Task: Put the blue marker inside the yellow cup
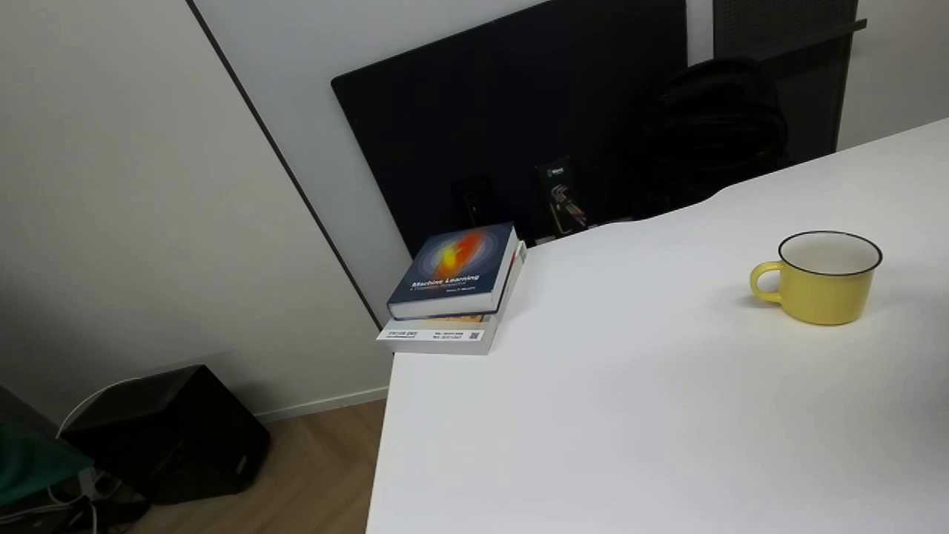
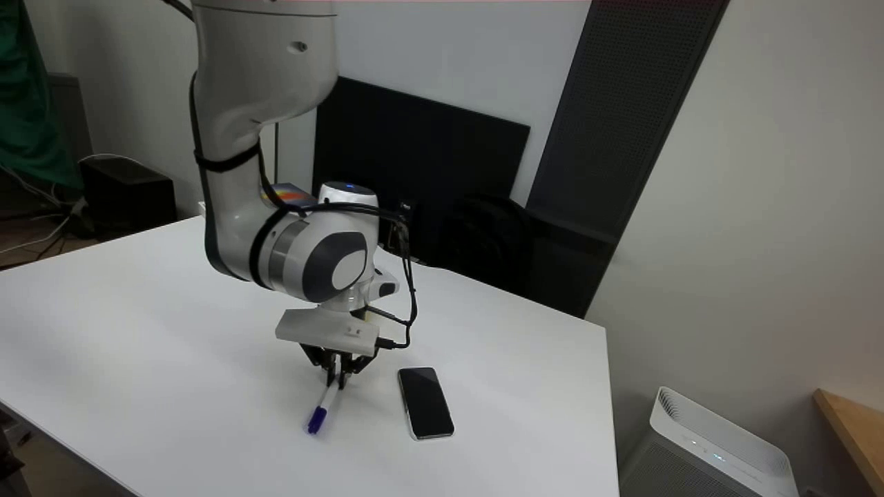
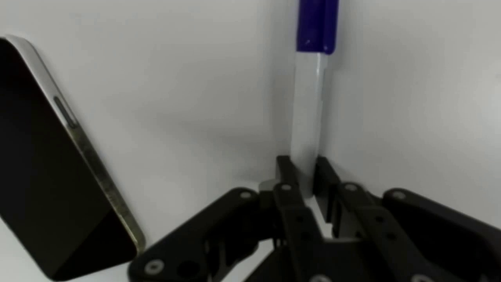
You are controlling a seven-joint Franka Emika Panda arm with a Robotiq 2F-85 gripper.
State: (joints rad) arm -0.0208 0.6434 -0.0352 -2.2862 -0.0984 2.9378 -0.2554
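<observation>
One blue marker (image 3: 308, 98), probably light, stiff, slick; gripper (image 3: 303, 164) clasps pale barrel (image 3: 306, 121), clear of cap (image 3: 316, 25); squeeze there should hold.

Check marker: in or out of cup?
Out: the tool grips the marker in the wrist view; no marker shows at the cup in an exterior view.
</observation>
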